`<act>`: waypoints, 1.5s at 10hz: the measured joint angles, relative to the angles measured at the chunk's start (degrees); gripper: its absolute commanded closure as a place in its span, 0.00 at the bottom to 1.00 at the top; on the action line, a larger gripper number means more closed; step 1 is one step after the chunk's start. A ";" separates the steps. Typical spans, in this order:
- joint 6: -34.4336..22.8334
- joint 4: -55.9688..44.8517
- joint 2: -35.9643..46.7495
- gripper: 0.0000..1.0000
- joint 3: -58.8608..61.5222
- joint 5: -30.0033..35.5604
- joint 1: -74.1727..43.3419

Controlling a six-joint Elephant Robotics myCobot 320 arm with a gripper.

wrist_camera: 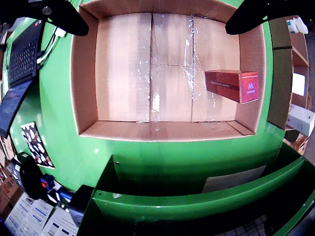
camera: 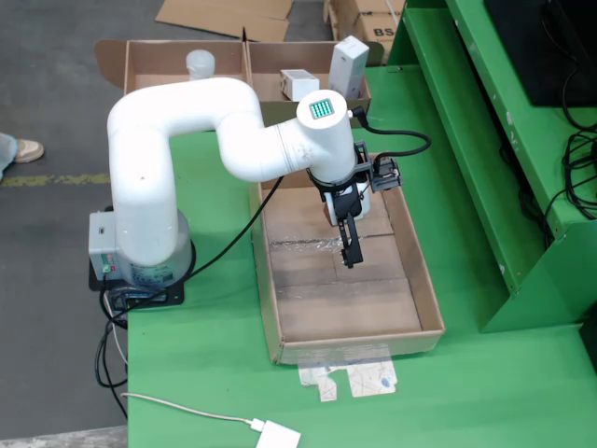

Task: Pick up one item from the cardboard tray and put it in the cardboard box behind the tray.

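Nothing's grabbed yet: the black gripper is held spread apart above the shallow cardboard tray, small red carton untouched.

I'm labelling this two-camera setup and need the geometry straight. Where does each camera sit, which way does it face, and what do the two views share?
Fixed view from above: high off the green table, looking down at the white arm, gripper, cardboard tray and box behind.
View riding on the gripper: looks straight down into the tray; two dark fingertips frame the top; a red box lies inside.
Shared: the tray, with its taped floor.
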 measured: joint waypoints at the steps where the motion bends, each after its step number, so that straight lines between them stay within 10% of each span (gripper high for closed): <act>1: 0.97 -0.44 0.17 0.00 0.00 -0.62 1.59; 15: 7.12 -4.39 6.23 0.00 -2.90 -4.31 18.37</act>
